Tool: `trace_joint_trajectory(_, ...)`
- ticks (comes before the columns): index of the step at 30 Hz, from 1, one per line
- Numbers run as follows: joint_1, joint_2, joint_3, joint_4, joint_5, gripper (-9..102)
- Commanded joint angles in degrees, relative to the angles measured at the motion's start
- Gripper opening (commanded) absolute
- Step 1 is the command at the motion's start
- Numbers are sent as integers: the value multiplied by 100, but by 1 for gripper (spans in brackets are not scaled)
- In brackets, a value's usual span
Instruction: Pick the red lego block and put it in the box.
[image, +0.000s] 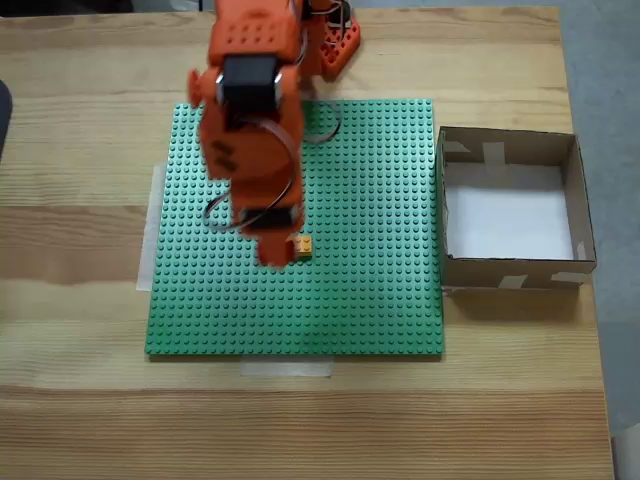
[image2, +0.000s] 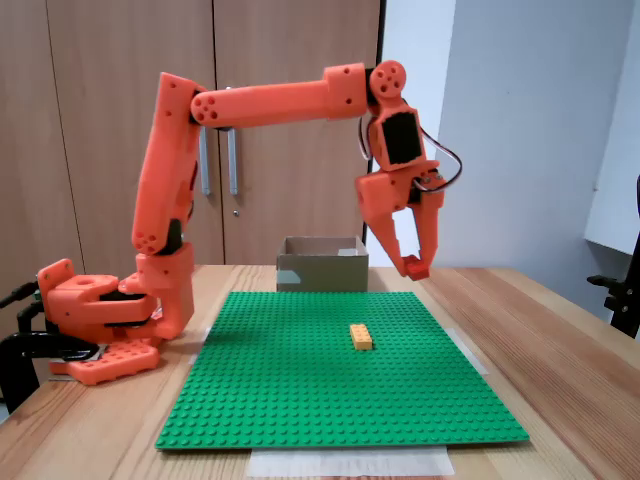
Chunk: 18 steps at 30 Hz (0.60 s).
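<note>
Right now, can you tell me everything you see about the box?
The box is square, open on top and made of brown cardboard, with pale tape patches near its corners. Its bottom is white, and nothing lies on it. It stands flat and upright on the wooden table, right beside the green plate, on that plate's right in the fixed view from above. Whether box and plate touch is unclear.
</note>
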Motion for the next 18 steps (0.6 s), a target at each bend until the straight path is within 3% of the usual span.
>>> trace_joint_trajectory(1, -325, 1327, 97, 220, -35, -1)
trace_joint_trajectory(12, -2127, 2294, -26, 765, 176, -1)
trace_joint_trajectory(18, -3094, 2285, 158, 360, 378, -1)
